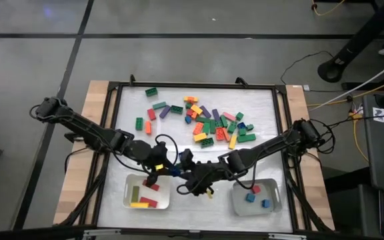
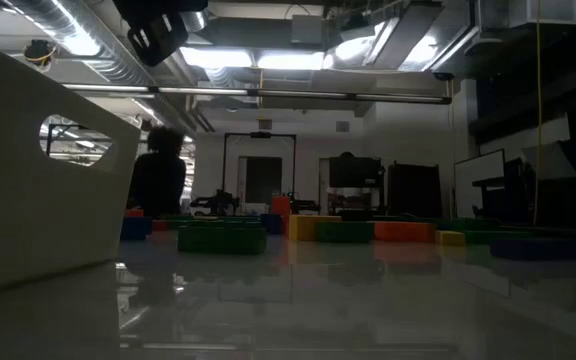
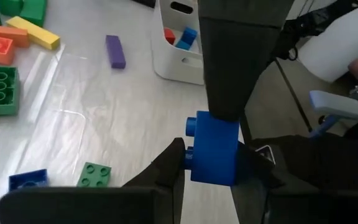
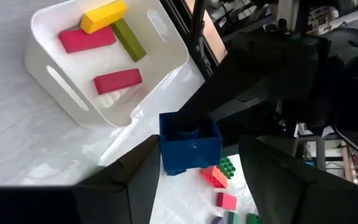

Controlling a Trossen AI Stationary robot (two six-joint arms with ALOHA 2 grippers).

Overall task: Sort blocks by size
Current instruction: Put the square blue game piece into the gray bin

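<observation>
Both arms meet at the near middle of the bench (image 1: pixel 199 143), between the two trays. The left claw (image 3: pixel 210 165) is narrow, clamped on a small blue block (image 3: pixel 215 149) across its studded top and hollow underside; studs show at one end. The right claw (image 4: pixel 194 162) stands wide, its fingers (image 4: pixel 135 174) either side of the same blue block (image 4: pixel 189 146), not yet closed on it. Judgement: a hand-over from left to right is in progress.

Handling, judged: block is rigid moulded plastic, light, smooth-walled, so somewhat slippery. It will not deform or break. Best hold is across two flat opposite walls, not over the studs. As the left claw occupies one pair of faces, the right should take a free pair, squarely, or the block may twist out.

Containers:
- Left tray (image 4: pixel 104 59), pale, with slot handles: holds long blocks only: one yellow (image 4: pixel 104 15), one olive green (image 4: pixel 129 38), two red-pink (image 4: pixel 117 81).
- Right tray (image 3: pixel 179 43), pale: short squarish blocks, red and blue visible; the high view shows about three (image 1: pixel 255 197).

The short blue block would belong in the right tray.

The unsorted pile of blocks (image 1: pixel 209 120) lies at the far middle of the bench, mixed colours, long and short together. Most of the sorting remains.
</observation>
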